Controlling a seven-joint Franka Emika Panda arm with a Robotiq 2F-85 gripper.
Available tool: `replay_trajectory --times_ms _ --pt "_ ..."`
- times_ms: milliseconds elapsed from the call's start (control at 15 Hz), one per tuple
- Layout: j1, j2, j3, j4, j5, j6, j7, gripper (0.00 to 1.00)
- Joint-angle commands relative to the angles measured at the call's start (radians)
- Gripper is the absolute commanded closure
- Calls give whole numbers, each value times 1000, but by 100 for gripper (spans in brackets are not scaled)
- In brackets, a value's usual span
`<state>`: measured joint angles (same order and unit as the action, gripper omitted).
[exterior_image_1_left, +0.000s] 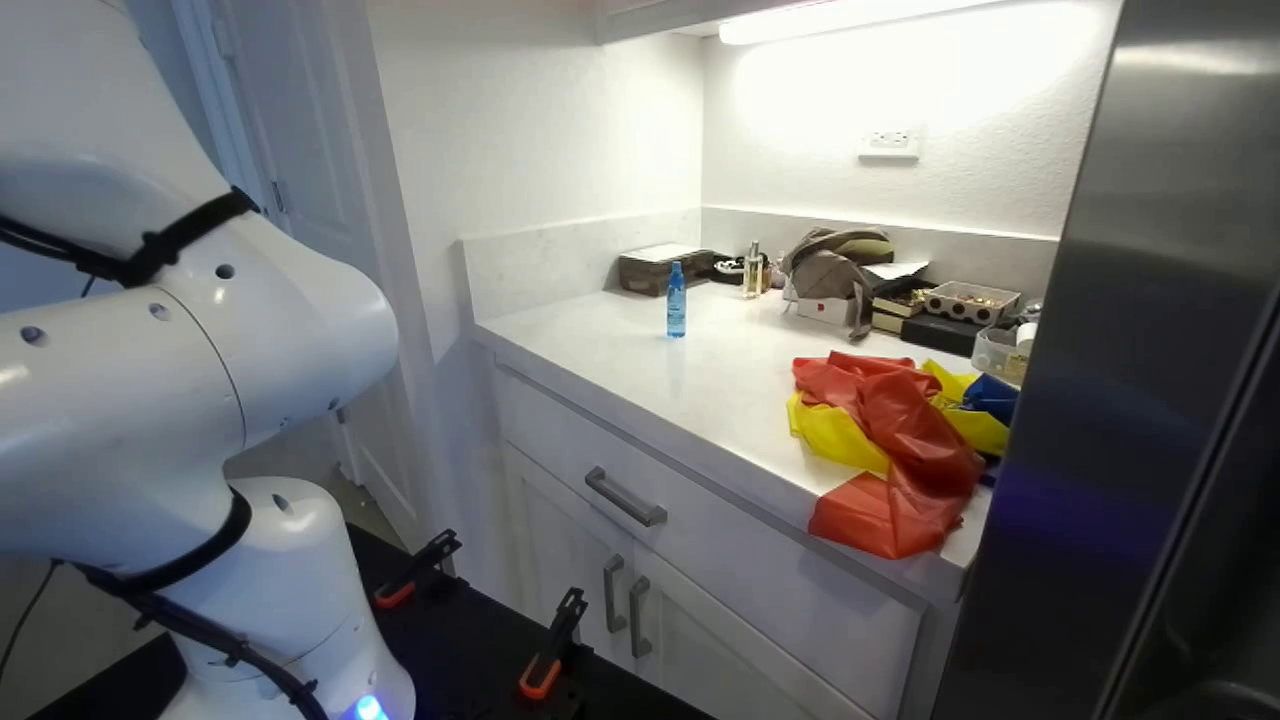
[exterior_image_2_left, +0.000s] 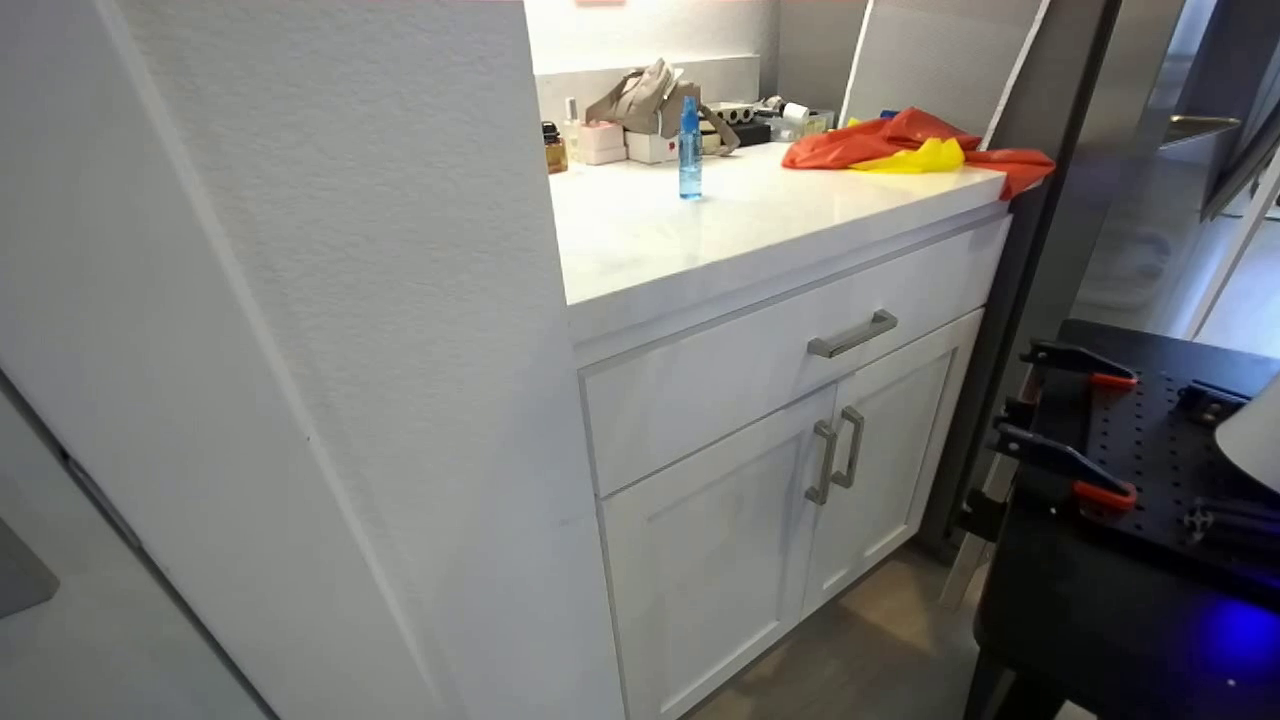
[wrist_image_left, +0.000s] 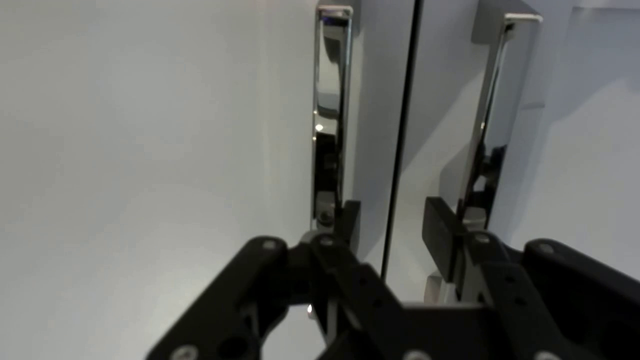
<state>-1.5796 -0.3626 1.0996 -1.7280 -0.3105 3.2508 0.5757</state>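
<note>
Handles (wrist_image_left: 331, 100) stand side by side on two closed doors (wrist_image_left: 200, 150), close to my gripper (wrist_image_left: 392, 225); whether it touches either I cannot tell. My jaws are spread, gripping nothing, so work looks barely begun.

White countertop (exterior_image_1_left: 740, 370); upright blue bottle (exterior_image_1_left: 676, 308); crumpled multicoloured fabric (exterior_image_1_left: 900, 455); boxes (exterior_image_1_left: 650, 275) behind.

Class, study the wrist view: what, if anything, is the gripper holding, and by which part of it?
Nothing is held: the gripper stands open, with cabinet doors showing through the gap between its fingers.
</note>
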Motion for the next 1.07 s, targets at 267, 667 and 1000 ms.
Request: replay_trajectory --times_ms 267,667,1000 --pt "102 -69 -184 -70 102 -24 -155 100" --pt "153 -22 -183 -43 78 -81 -195 47" --pt "292 -47 -300 -71 106 -140 -300 34"
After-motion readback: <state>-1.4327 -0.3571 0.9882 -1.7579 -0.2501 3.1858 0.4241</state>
